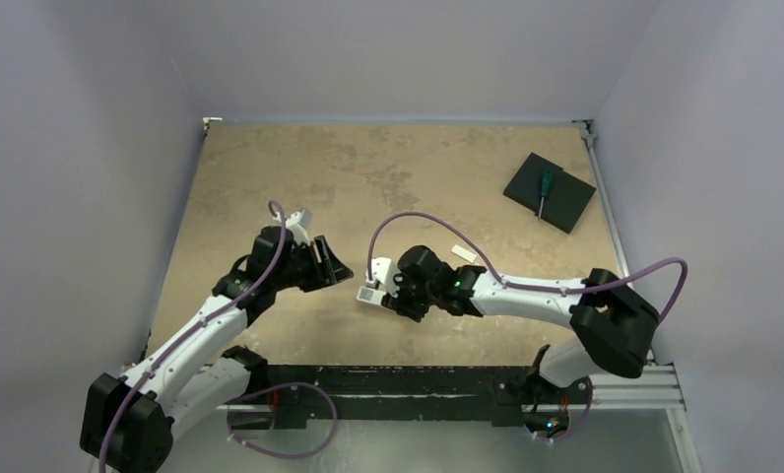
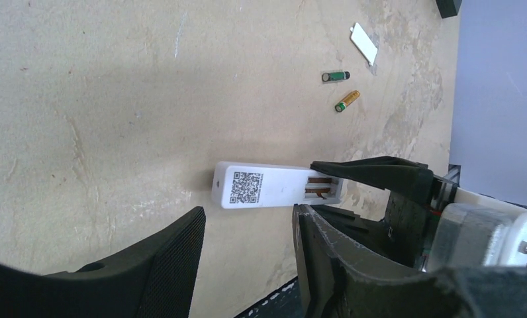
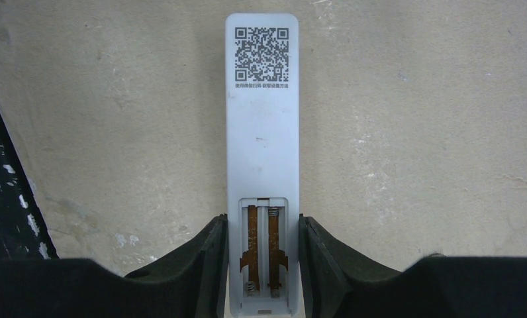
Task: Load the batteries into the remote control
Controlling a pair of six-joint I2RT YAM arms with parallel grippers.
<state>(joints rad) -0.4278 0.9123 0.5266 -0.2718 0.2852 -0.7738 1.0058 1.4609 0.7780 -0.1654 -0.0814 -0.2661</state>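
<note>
1. Right gripper (image 3: 262, 228) is pinching the remote control (image 3: 261, 132) by its side edges at the recess end, back facing up, with the recess (image 3: 264, 255) sitting empty.
2. It's looking light, rigid and smooth, so the edge grip seems right.
3. Dark battery (image 2: 335, 76) and gold battery (image 2: 347, 101) are lying loose on the table (image 2: 115, 99), well apart from it. They're tiny and probably roll-prone, so grab mid-barrel.
4. Left gripper (image 2: 249, 222) is hovering spread, holding nothing.
</note>
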